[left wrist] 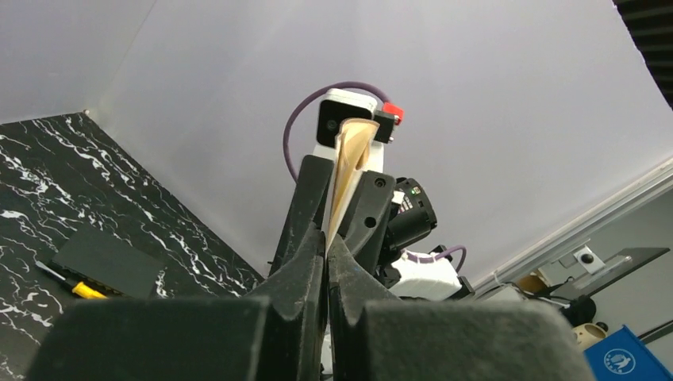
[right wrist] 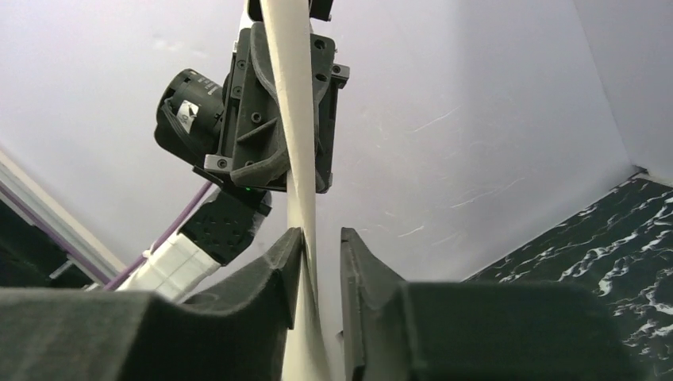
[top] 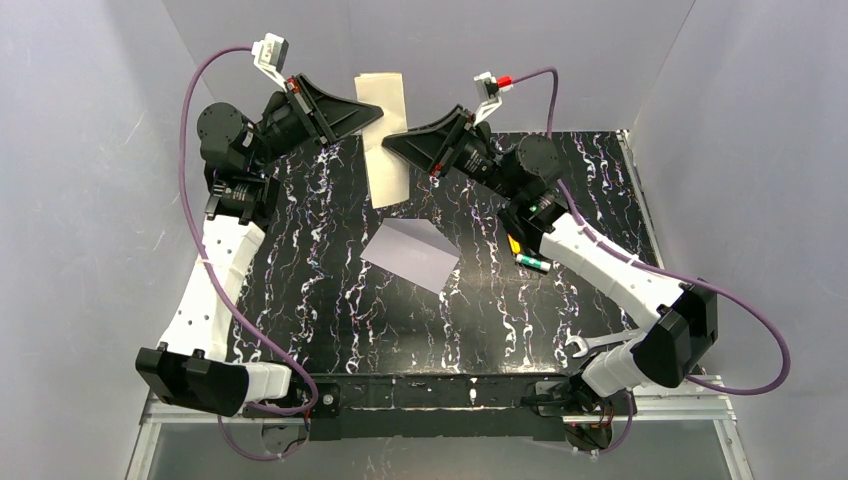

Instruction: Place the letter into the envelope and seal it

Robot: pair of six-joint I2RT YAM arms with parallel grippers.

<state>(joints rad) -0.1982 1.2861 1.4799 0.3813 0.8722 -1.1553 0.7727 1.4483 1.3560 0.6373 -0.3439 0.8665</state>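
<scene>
While the left gripper (left wrist: 326, 248) pinches the folded letter (top: 386, 170) aloft and the right gripper (right wrist: 321, 238) straddles it, jaws parted, the envelope (top: 410, 255) lies on the table (top: 320, 300), unfilled and unsealed.

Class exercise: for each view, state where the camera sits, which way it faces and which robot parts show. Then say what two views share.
Top external: above and behind the left arm and right arm, looking down on the table; both arms show whole.
Left wrist: on the left arm, looking along the left tool, up towards the wall.
Right wrist: on the right arm, looking along the right tool, up towards the left arm's wrist.
Shared: both wrist views show the letter edge-on, each with the other tool behind it.
</scene>
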